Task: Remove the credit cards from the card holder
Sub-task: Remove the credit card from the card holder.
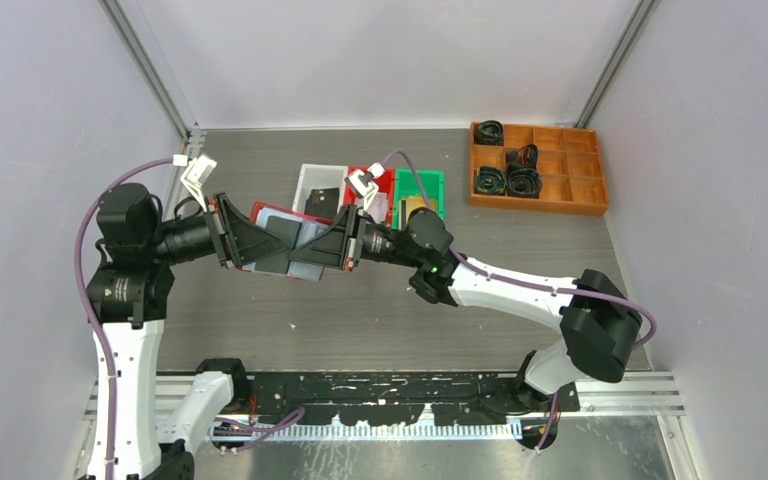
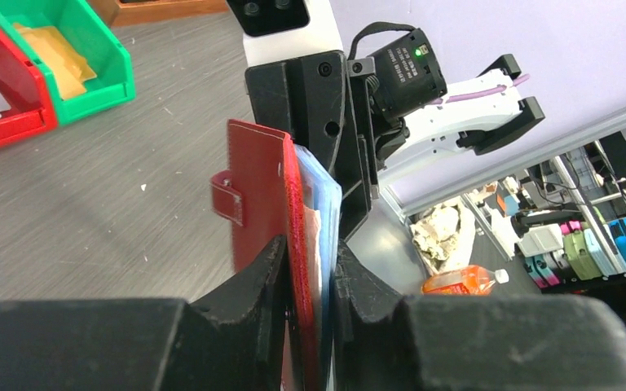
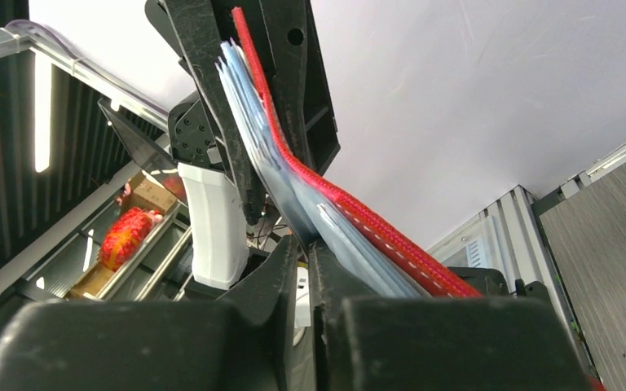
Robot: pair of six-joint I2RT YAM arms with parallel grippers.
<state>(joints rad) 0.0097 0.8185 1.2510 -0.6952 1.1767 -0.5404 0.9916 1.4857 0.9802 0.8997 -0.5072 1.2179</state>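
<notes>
Left arm was stretched out roughly level over the grey wood-grain table (image 2: 90, 212), wrist rolled so the fingers sat one on each face of the holder. Left gripper (image 2: 310, 273) was clamped on the red leather-like folding card holder (image 2: 261, 187), which stood on edge between its fingers, held up off the table. The small red snap tab (image 2: 227, 198) stuck out from the outer red face. Pale blue clear sleeves (image 2: 322, 187) fanned off the inner face, against the other finger. Right arm lay across from the opposite side, elbow bent, nose-to-nose with the left. Right gripper (image 3: 301, 261) sat at the far end of the holder, straight ahead of the left fingertips. Its fingers were nearly together at the sleeve edges, with the red cover passing outside one finger. Couldn't tell whether they pinched a sleeve, a card or nothing, and couldn't make out single cards inside the sleeves. Ahead of the left gripper and off to one side was a green plastic bin (image 2: 106, 77) holding something crumpled and gold-tan (image 2: 53, 49), with a red plastic bin (image 2: 16, 122) touching it.
</notes>
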